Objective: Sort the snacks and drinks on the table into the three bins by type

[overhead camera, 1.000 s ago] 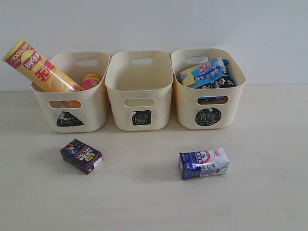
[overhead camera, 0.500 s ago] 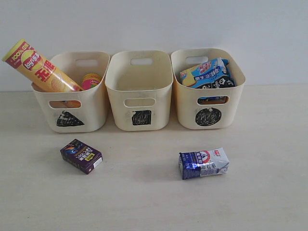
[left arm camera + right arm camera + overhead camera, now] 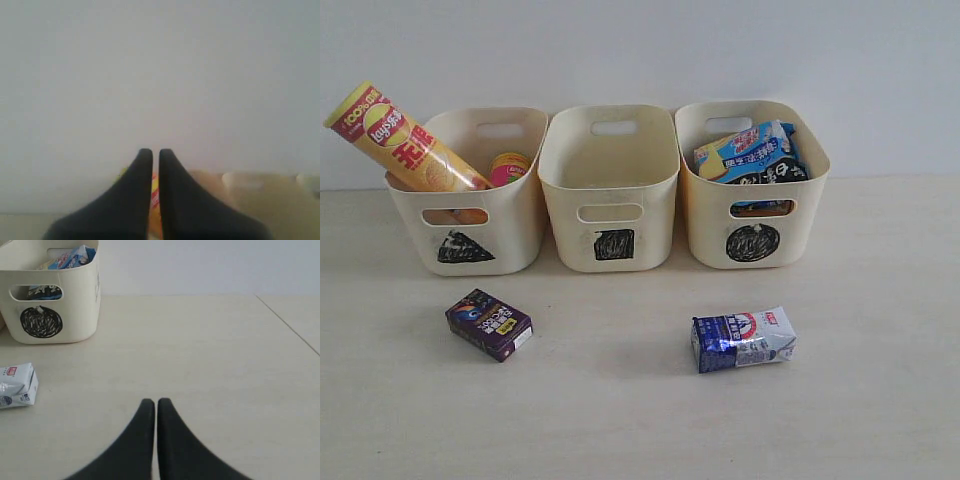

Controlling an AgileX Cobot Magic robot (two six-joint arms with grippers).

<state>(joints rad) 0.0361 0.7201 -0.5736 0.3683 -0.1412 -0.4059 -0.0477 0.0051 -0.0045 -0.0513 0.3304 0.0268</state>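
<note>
Three cream bins stand in a row across the upper middle of the exterior view. The triangle bin [image 3: 520, 225], upper left, holds the yellow-orange chip tube [image 3: 405, 140], which is tilted so its cap juts out past the left rim. The pink tube [image 3: 508, 167] shows only its cap beside it. The square bin [image 3: 650, 235] sits in the centre. The circle bin [image 3: 705, 225], upper right, has the blue-black-white bag [image 3: 748, 152] poking up. Both cartons lie on the table [image 3: 620, 430], well apart — the dark purple carton [image 3: 488, 324] lower left, the blue and white carton [image 3: 743, 339] right of centre. The left gripper [image 3: 155, 152] and right gripper [image 3: 156, 402] each have their black fingers drawn together — barely a slit between them.
</note>
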